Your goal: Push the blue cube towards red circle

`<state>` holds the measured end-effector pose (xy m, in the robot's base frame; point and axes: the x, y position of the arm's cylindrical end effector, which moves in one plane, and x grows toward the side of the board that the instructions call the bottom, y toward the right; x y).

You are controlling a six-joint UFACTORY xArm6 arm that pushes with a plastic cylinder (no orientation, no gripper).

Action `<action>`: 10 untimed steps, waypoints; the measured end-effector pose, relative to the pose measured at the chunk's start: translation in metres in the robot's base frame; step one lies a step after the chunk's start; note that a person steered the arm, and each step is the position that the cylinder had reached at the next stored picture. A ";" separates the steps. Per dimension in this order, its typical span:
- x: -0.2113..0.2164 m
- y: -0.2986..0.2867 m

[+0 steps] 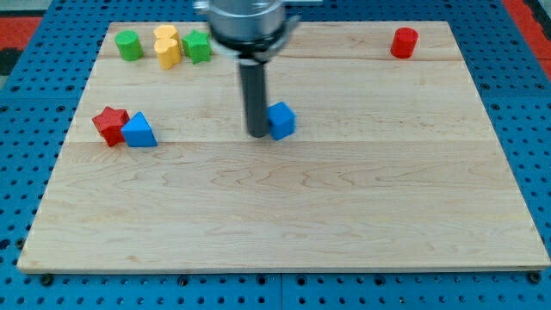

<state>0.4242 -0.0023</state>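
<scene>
Pressing against the blue cube (281, 120) from its nine o'clock side, my tip (257, 133) is sitting on the desk (284, 215) near the middle of the board; there are no jaws on this arm, only the rod, so there is nothing to be open or closed. The blue cube is lying just right of the tip, touching it or nearly so, and the red circle (404, 42) is standing well apart at about two o'clock from the cube, near the desk's far right corner. I am judging that the push itself is under way, with most of the travel still ahead. The next move is calling for the tip to be shifting towards the cube's eight o'clock side, so that the push is running up and right rather than straight across. Further out, a blue triangle (139, 131) and a red star (109, 124) are sitting together at nine o'clock, while a green cylinder (129, 45), a yellow block (167, 46) and a green star (196, 46) are clustering at eleven o'clock.
</scene>
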 end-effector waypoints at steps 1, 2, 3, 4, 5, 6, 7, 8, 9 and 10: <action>0.021 0.010; -0.005 0.039; -0.060 0.100; -0.082 0.133; -0.005 0.125; -0.043 0.043; -0.087 0.079; -0.105 0.114; -0.073 0.093; -0.103 0.059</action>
